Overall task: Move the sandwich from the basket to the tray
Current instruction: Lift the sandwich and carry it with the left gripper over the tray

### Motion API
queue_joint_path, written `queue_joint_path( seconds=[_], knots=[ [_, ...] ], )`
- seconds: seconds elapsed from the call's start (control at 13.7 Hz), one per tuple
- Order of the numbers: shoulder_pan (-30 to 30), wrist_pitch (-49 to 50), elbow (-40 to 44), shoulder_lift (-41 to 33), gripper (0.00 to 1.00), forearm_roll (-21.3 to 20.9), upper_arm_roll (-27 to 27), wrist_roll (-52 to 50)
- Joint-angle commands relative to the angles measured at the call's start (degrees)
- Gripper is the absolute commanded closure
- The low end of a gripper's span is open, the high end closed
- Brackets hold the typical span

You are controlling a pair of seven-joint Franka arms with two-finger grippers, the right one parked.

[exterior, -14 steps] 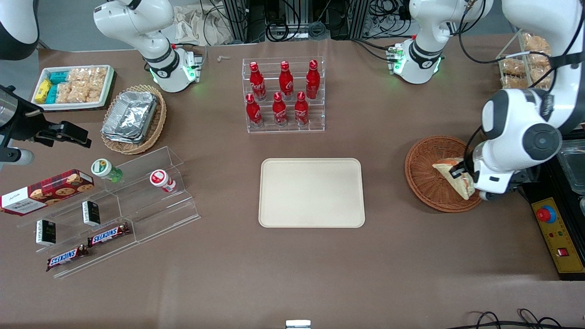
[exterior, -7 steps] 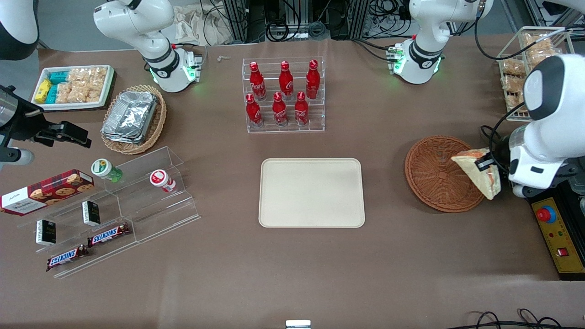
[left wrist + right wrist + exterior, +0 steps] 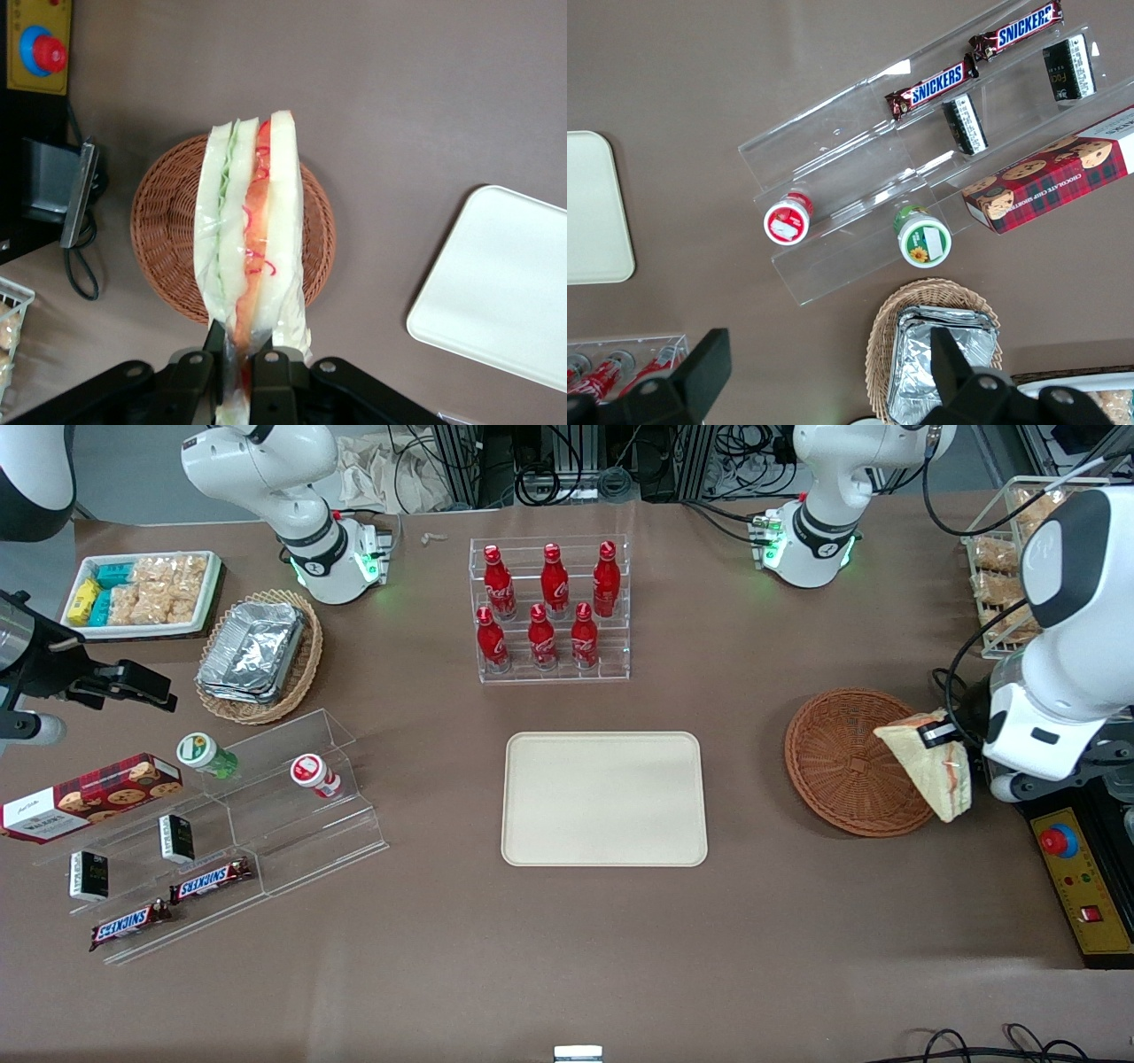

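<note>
My gripper (image 3: 941, 732) (image 3: 237, 347) is shut on the sandwich (image 3: 930, 771) (image 3: 248, 239), a plastic-wrapped wedge of white bread with green and red-orange filling. It holds the wedge in the air above the rim of the round reddish-brown basket (image 3: 842, 766) (image 3: 168, 235), on the side toward the working arm's end of the table. Nothing lies in the basket. The cream-beige tray (image 3: 605, 798) (image 3: 500, 288) lies flat in the middle of the table, with nothing on it.
A clear rack of red bottles (image 3: 549, 609) stands farther from the front camera than the tray. A box with a red stop button (image 3: 1076, 868) sits beside the basket at the table's edge. A wire rack of snack bags (image 3: 1005, 558) stands near the working arm.
The gripper has lifted the sandwich up out of the basket and carried it slightly toward the working arm's end of the table. The arm has risen.
</note>
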State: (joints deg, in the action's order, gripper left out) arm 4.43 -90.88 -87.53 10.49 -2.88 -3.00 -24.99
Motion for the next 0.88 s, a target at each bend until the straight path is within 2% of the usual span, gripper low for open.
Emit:
queue_joint_path(
  seconds=[0.0,0.36,0.58,0.8],
  knots=[
    [1.1,1.2,5.3,4.0,1.00,0.4,-3.2,0.2],
    [1.2,0.6,6.6,7.1,1.00,1.3,-11.0,-2.3],
    [1.3,-3.5,6.4,9.5,0.96,0.9,-15.5,-2.7],
    [4.8,-5.8,6.3,13.8,1.00,-0.5,-16.5,-2.8]
  ],
)
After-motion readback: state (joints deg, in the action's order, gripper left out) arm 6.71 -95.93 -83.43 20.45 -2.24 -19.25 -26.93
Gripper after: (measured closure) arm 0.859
